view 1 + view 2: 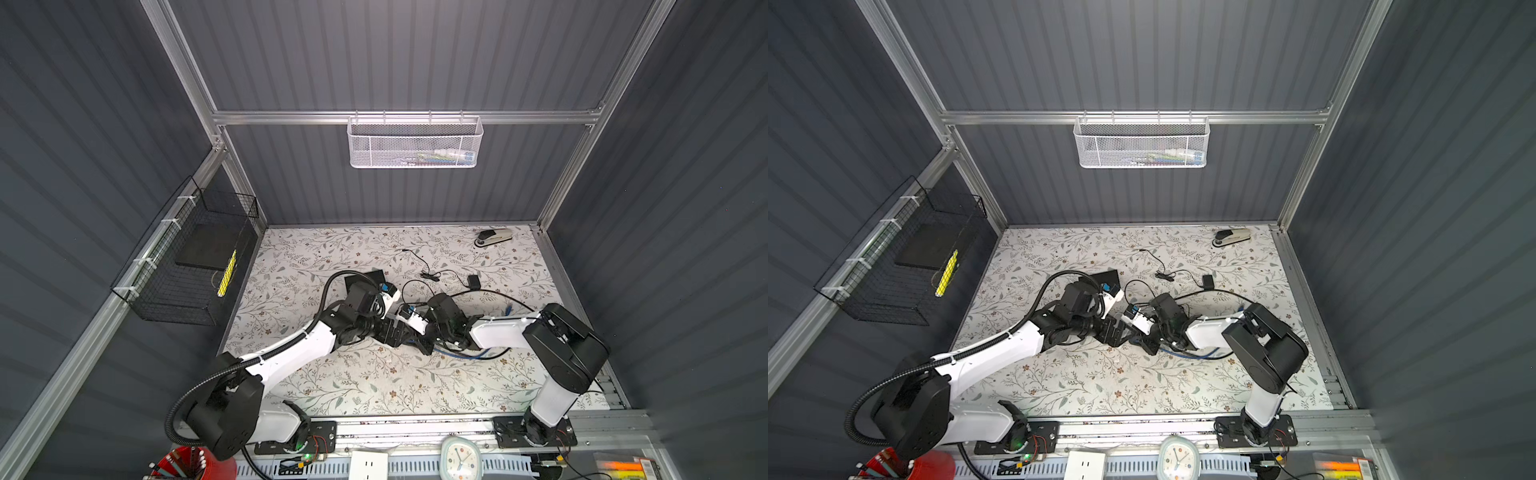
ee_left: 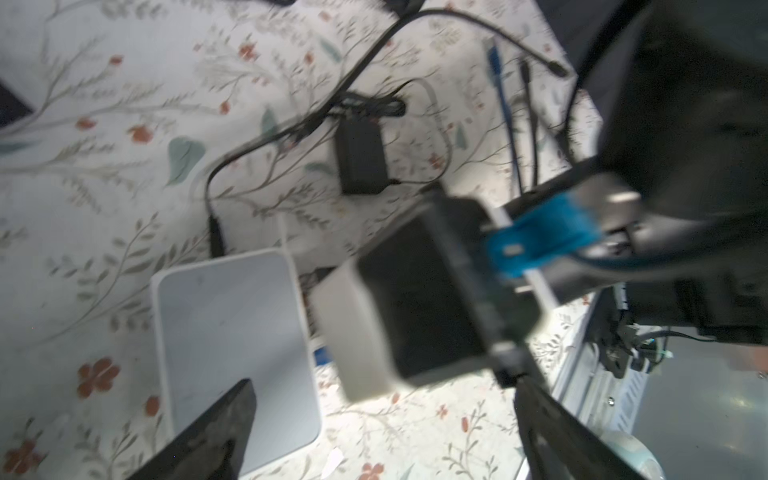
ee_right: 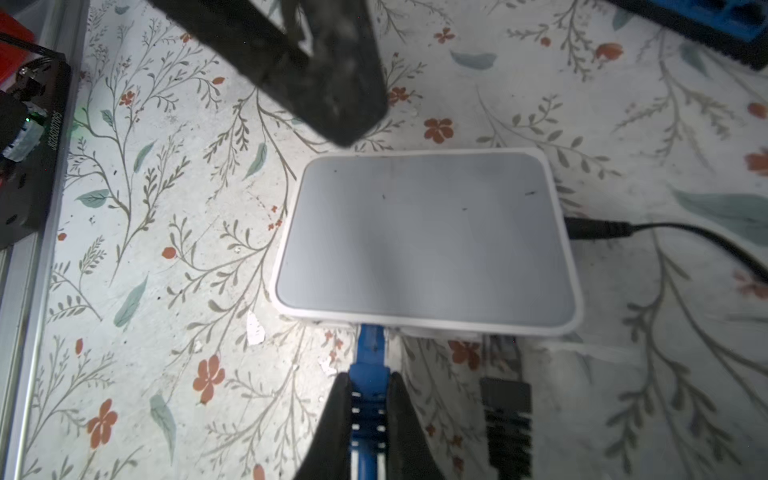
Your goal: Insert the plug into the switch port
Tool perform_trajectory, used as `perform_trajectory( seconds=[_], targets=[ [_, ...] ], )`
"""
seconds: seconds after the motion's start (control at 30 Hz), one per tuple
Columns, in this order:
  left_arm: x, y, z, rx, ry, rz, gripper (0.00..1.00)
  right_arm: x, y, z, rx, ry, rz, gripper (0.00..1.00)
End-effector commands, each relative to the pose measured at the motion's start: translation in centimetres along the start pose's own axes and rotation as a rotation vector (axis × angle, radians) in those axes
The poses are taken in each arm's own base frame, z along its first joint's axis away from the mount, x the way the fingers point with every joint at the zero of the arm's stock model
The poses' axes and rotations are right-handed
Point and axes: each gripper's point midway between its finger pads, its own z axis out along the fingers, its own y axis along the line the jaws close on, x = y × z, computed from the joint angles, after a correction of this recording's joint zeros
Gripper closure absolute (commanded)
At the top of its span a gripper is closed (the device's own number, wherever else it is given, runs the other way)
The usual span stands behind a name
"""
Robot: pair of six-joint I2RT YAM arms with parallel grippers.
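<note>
Insertion step: our right tool (image 3: 369,399) clenched on blue plug (image 3: 370,349), tip at port edge of switch (image 3: 424,237) on surface (image 3: 166,249). Left tool (image 2: 384,390) spread wide, holding nothing. Next, we judge, straight push till seated.

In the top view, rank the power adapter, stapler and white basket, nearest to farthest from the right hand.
1. Power adapter, just beyond the right hand.
2. Stapler, back right corner of the table.
3. White basket, hanging high at the back.
</note>
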Motion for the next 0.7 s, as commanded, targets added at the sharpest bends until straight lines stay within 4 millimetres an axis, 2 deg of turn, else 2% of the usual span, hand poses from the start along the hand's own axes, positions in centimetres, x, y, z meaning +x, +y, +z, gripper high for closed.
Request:
perform_trajectory(
  seconds=[0.0,0.07,0.23,0.3,0.37,0.43,0.5,0.57,0.67],
  targets=[
    [0.9,1.6,-0.9,-0.066,-0.074,-0.005,0.0,-1.3,0.4,-0.8,-0.002,-0.053,-0.004,1.0],
    [1.2,3.4,-1.7,-0.155,-0.13,-0.066,0.0,-1.4,0.5,-1.1,0.004,-0.068,-0.017,1.0],
    [2.2,7.7,-3.9,-0.378,-0.266,-0.312,0.0,-0.2,0.8,-0.8,-0.012,-0.053,-0.019,1.0],
    [3.0,9.0,-4.0,-0.416,-0.263,-0.436,0.0,0.0,0.9,-0.8,-0.012,-0.06,-0.019,1.0],
    [3.8,9.7,-2.6,-0.387,-0.208,-0.561,0.0,0.2,0.9,-0.8,-0.015,-0.059,-0.022,1.0],
    [3.9,9.4,-0.2,-0.288,-0.132,-0.681,0.02,0.3,1.0,-0.7,-0.02,-0.056,-0.02,1.0],
    [3.2,8.3,2.2,-0.186,-0.069,-0.708,0.11,0.3,1.0,-0.7,-0.021,-0.055,-0.019,1.0],
    [3.2,8.1,3.4,-0.149,-0.036,-0.72,0.17,0.4,1.0,-0.7,-0.021,-0.052,-0.017,1.0],
    [3.8,8.2,4.1,-0.125,0.01,-0.717,0.25,0.8,1.0,-0.6,-0.026,-0.038,-0.011,1.0]
  ],
)
